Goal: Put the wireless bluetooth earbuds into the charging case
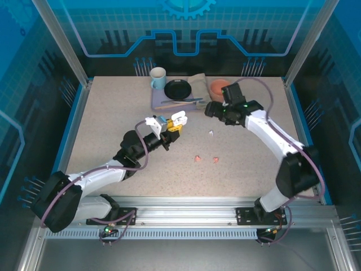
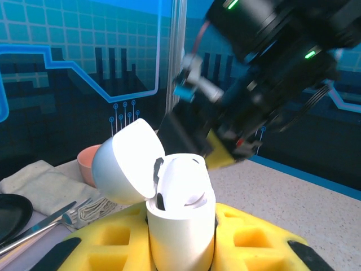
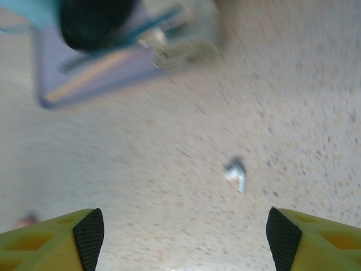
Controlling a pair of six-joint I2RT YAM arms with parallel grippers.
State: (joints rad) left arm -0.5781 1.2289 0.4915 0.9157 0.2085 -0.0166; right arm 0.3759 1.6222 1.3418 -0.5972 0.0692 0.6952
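Left gripper (image 2: 180,254) clamps a glossy white case (image 2: 181,226), lid (image 2: 127,161) flipped back. Right gripper (image 3: 180,234) spread wide, empty; white earbud (image 3: 236,174) ahead between its fingertips.

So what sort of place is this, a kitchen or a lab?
Probably a robot test booth, not a kitchen: two arms bolted to a metal rail, printed blue backdrop panels, and staged props like a mug.

I read a glossy white charging case (image 2: 180,220) at lower centre between yellow fingers (image 2: 254,243). On the beige speckled table (image 1: 113,124) I see mid-frame one white earbud (image 1: 211,133) and two salmon-pink earbuds (image 1: 198,158). At the top are a pale blue mug (image 1: 158,78), a black plate (image 1: 177,88) and a salmon bowl (image 1: 219,87).
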